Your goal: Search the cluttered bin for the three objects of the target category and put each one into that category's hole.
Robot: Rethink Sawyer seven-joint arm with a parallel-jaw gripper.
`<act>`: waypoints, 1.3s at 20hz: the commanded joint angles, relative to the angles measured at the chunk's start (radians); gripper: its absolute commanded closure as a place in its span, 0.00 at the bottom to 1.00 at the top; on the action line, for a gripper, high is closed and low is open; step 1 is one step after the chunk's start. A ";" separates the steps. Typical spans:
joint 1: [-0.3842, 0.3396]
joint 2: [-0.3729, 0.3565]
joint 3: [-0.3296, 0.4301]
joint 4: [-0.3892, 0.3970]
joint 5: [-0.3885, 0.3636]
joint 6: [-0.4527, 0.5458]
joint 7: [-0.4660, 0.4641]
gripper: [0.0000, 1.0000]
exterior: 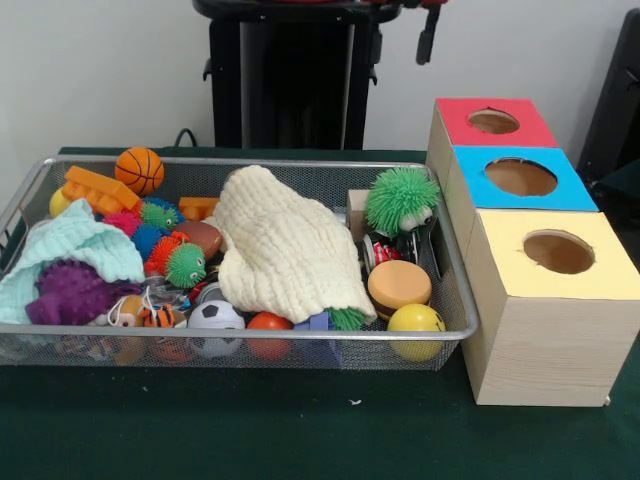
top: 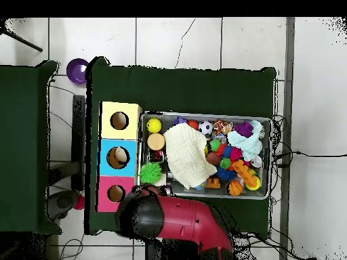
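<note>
Three holes top a row of wooden boxes beside the mesh bin (exterior: 455, 300): the red-topped box (exterior: 492, 122) farthest back in the front view, the blue-topped box (exterior: 520, 178) in the middle and the yellow-topped box (exterior: 556, 252) nearest the camera. All stand on the green surface (exterior: 250, 430), just beside the bin's right wall.

Inside the bin a cream cloth (exterior: 285, 250) lies draped across the middle, covering part of the heap. Left of it sit an orange basketball (exterior: 139, 170), an orange toy block (exterior: 98, 189), a mint knitted cloth (exterior: 65, 255), a purple spiky ball (exterior: 72, 292) and several spiky balls in green, red, blue and pink. Along the front wall lie a small soccer ball (exterior: 215, 316) and a red ball (exterior: 268, 322). At the right end a green spiky creature (exterior: 400, 198) perches highest, with a toy burger (exterior: 399, 285) and a yellow ball (exterior: 415, 320) in front of it.

The red arm (top: 186, 227) shows in the overhead view near the red-topped box, outside the bin. Only a dark piece of the hand (exterior: 430, 35) hangs at the top edge of the front view, and its fingers are apart.
</note>
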 commanded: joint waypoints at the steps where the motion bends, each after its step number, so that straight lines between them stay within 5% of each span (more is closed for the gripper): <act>1: -0.076 0.100 0.065 -0.159 -0.065 -0.003 0.005 0.00; 8: -0.117 0.202 0.046 -0.286 -0.147 -0.050 0.009 0.00; 26: -0.329 0.400 0.205 -0.514 -0.254 -0.035 -0.131 0.00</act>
